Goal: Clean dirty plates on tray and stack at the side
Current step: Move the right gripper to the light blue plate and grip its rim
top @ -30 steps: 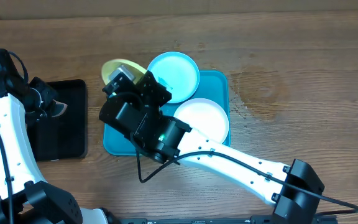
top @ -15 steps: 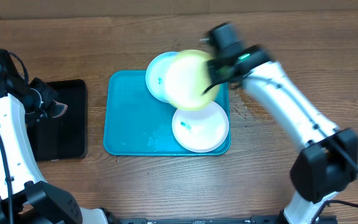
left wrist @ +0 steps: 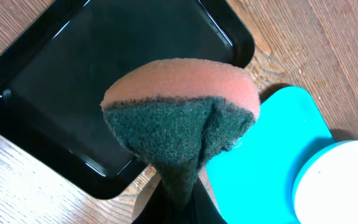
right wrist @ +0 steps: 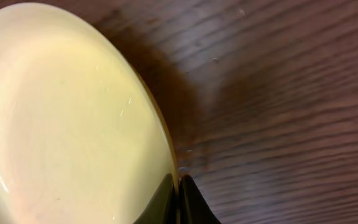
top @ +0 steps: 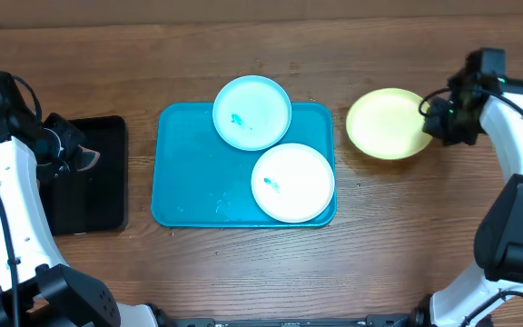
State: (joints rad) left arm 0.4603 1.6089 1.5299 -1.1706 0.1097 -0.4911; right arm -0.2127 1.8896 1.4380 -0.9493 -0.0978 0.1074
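The right claw point(top: 436, 118) is pinched shut on the edge of the yellow plate point(top: 387, 124). In the right wrist view its two fingers point(right wrist: 160, 208) squeeze the thin rim with almost no gap. I think it grabs the rim because the plate is flat and low, so the edge is the only good part to hold. The yellow plate is out on the table point(top: 243, 54), close beside the blue tray point(top: 184, 173), on its right. It looks clean, so I think this is the spot for the stack. A dark shadow sits under its rim. It may be tipped up a bit, and I cannot tell if it lies flat.

The left claw point(left wrist: 174, 200) is closed tight on a sponge point(left wrist: 179, 106), orange on one side and green and scratchy on the other. It hangs over the black tray point(top: 89, 195), just beside the blue tray, ready to scrub.

Two plates lie on the blue tray. The pale blue plate point(top: 252, 112) sticks out over the far rim. The white plate point(top: 293, 183) touches it, near the right corner. Each has a small teal smear point(top: 237, 118), so both need cleaning.
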